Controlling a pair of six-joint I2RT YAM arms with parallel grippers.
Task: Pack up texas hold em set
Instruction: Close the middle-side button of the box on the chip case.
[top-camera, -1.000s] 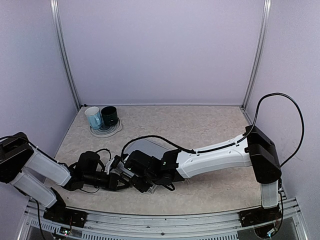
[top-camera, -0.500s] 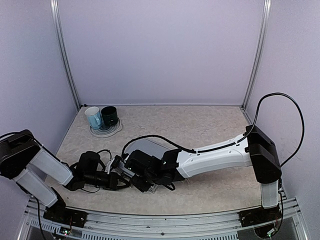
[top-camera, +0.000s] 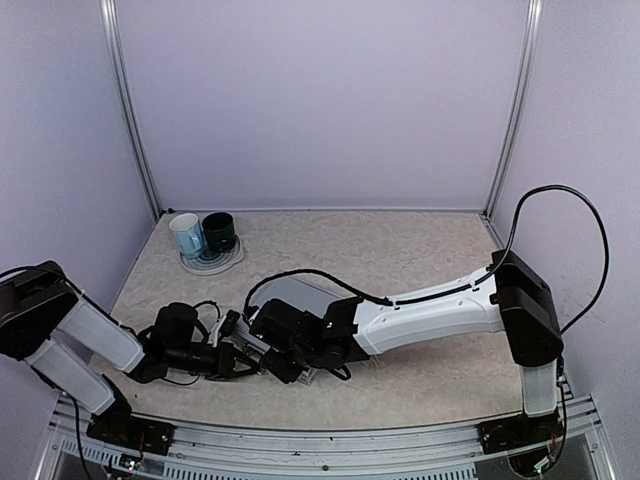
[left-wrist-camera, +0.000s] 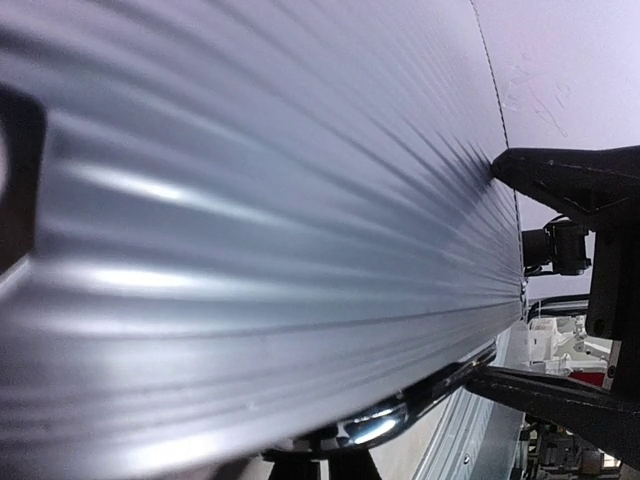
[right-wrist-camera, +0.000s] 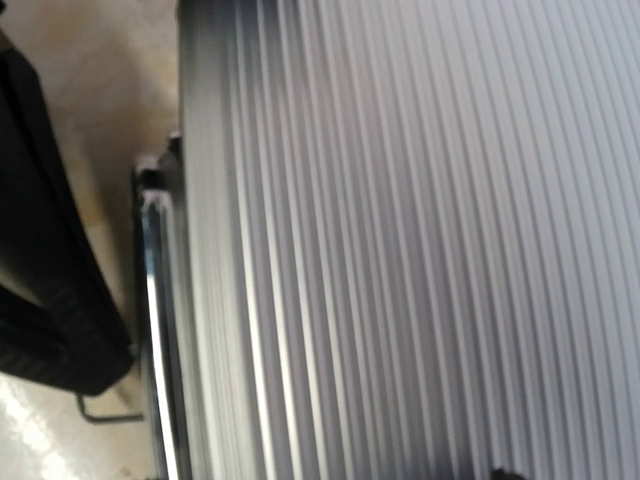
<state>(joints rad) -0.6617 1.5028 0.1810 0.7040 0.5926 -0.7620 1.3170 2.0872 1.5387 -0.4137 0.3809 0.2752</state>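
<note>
I saw silver case (top-camera: 300, 293) flat on worktop (top-camera: 420, 250), under R tool (top-camera: 288, 362), just ahead of L tool (top-camera: 243, 358), ribs running away from L tool. L tool shut. R jaws wide; only its wrist cam showed finger (right-wrist-camera: 50, 250) clear of rim.

The case (top-camera: 297, 296) lies on the surface (top-camera: 420, 250), just ahead of the left claw (top-camera: 248, 358) and beneath the right claw (top-camera: 285, 362), both at its near edge. Well behind them, to the left, a mug (top-camera: 186, 236) stands beside a second mug (top-camera: 219, 231) on a plate (top-camera: 212, 264).
</note>
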